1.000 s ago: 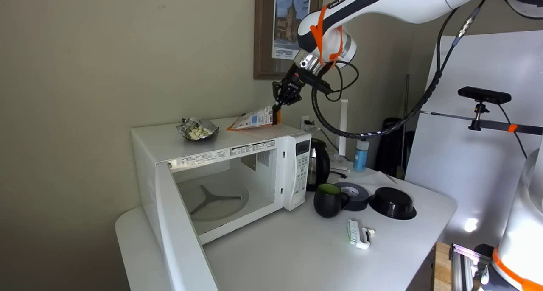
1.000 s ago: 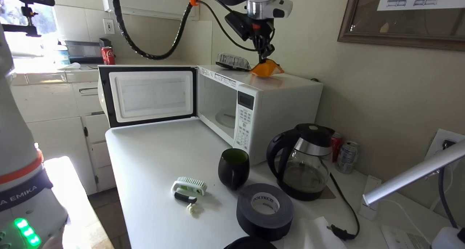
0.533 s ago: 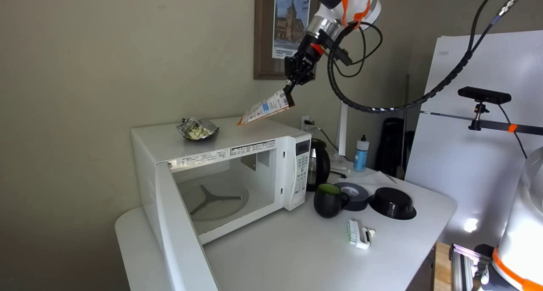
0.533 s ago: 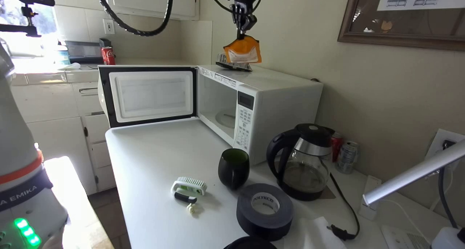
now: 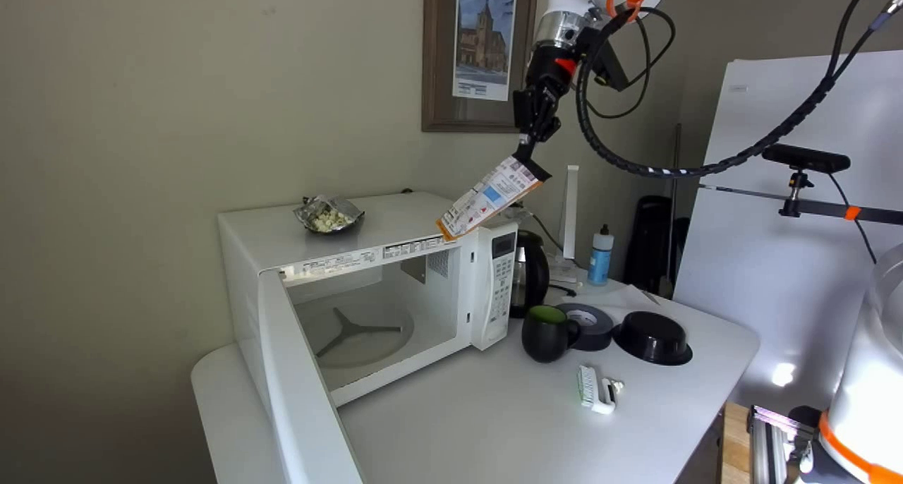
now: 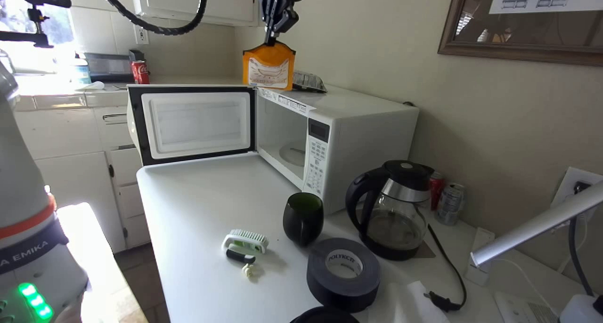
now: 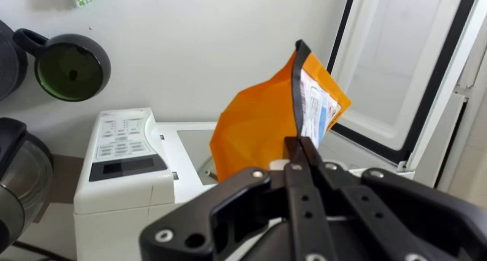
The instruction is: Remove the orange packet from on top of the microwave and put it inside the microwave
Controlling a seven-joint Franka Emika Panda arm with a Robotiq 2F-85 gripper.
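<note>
I have the gripper [image 7: 298, 141] clenched on the orange packet [image 7: 258, 124], the two fingers nipping the dark strip along its upper edge. The packet hangs from that grip, up in the air and outside the microwave [image 6: 372, 144]. In an exterior view it slants, its printed white side [image 5: 490, 198] showing and its lower corner crossing the front top edge of the microwave. In an exterior view I see its orange side with the white label [image 6: 268, 73], the bottom edge overlapping the top of the door [image 6: 195, 123] by the hinge (from these angles I can't tell whether anything touches). The door stands wide open, and a three-armed support [image 5: 353, 331] shows on the cavity floor. On the microwave's top, toward the door hinge, sits a foil dish [image 5: 329, 216] of pale bits. On the table [image 5: 437, 420] a dark mug [image 5: 545, 334], green inside, stands near the control panel [image 6: 315, 160], just beside a roll of tape [image 6: 344, 273]. A kettle [image 6: 395, 210] stands by the microwave's panel end, and a brush [image 6: 245, 243] lies out in front.
</note>
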